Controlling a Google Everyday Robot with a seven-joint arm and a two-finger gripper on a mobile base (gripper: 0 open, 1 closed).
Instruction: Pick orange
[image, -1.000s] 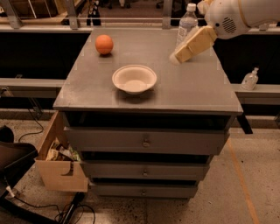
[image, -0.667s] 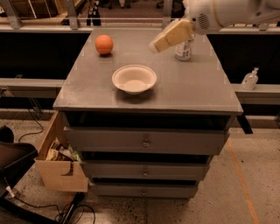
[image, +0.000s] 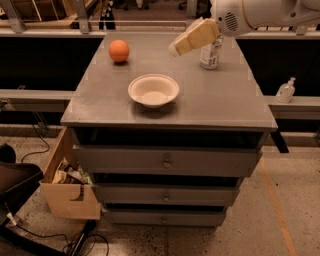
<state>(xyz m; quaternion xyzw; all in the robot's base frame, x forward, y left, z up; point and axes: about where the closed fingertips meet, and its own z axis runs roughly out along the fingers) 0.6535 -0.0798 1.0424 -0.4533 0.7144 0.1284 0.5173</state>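
The orange (image: 119, 50) sits on the grey cabinet top (image: 220, 100) at the far left corner. The gripper (image: 175, 49) hangs above the far middle of the top, its tan fingers pointing down and left toward the orange, about a bowl's width to the right of it. It holds nothing that I can see. The white arm reaches in from the upper right.
A shallow white bowl (image: 153, 90) stands in the middle of the top. A clear plastic bottle (image: 211, 51) stands at the far right behind the gripper. A cardboard box (image: 66, 185) sits on the floor at left. A sanitizer bottle (image: 286, 91) stands on the right ledge.
The gripper has moved left across the far side of the top, from in front of the bottle toward the orange. The orange and bowl have not moved.
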